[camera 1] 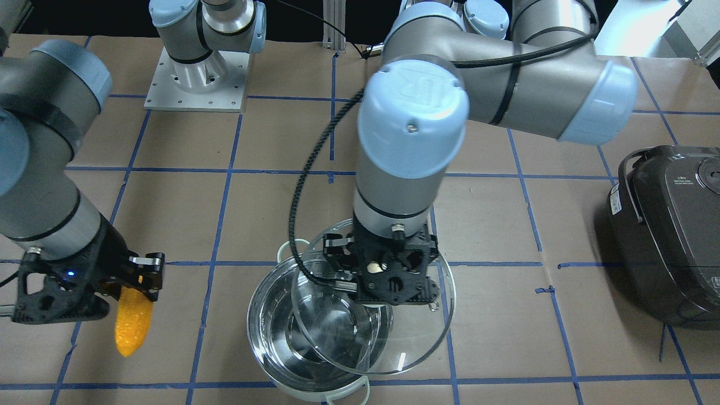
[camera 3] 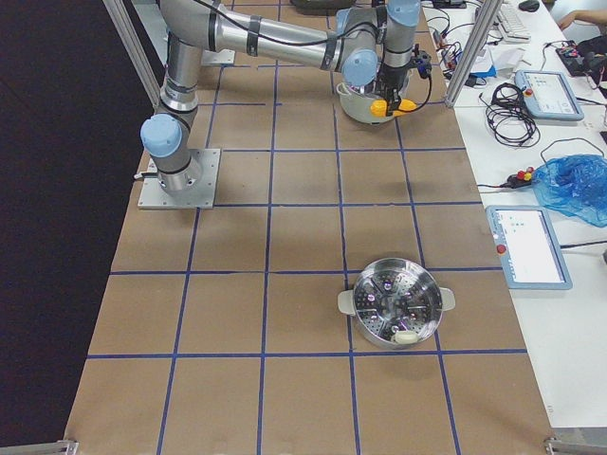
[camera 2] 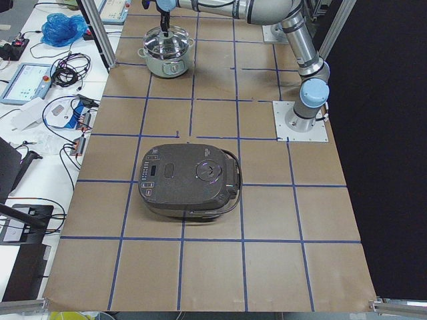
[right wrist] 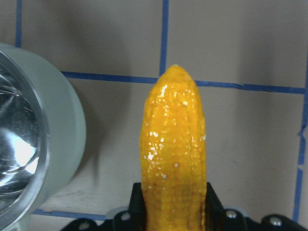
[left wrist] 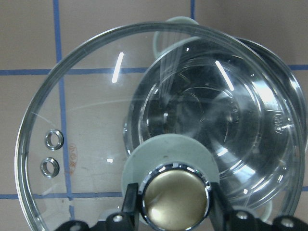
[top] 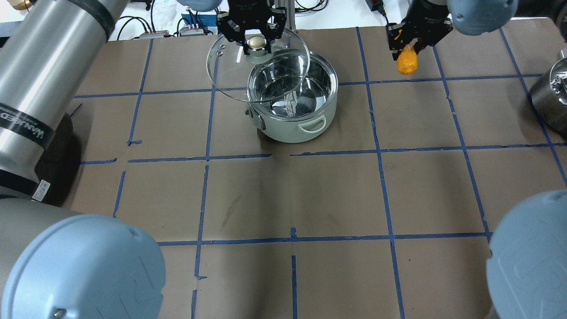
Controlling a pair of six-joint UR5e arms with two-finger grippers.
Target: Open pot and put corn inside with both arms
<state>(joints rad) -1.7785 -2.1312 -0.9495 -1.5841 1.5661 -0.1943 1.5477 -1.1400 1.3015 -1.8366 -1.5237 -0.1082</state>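
The shiny steel pot [top: 292, 128] stands open at the far middle of the table, with nothing inside. My left gripper [top: 256, 37] is shut on the round metal knob [left wrist: 175, 197] of the clear glass lid [top: 230, 71]. It holds the lid lifted and shifted off to the pot's far left, still overlapping part of the opening [camera 1: 270, 337]. My right gripper [top: 409, 42] is shut on the yellow-orange corn [top: 406, 63], tip hanging down above the table to the right of the pot. The corn [right wrist: 174, 159] fills the right wrist view, with the pot wall at its left.
A dark rice cooker [camera 1: 669, 230] sits on the robot's left side of the table. A steel steamer pot [camera 3: 396, 301] stands on the robot's right side. Blue tape lines grid the brown table cover.
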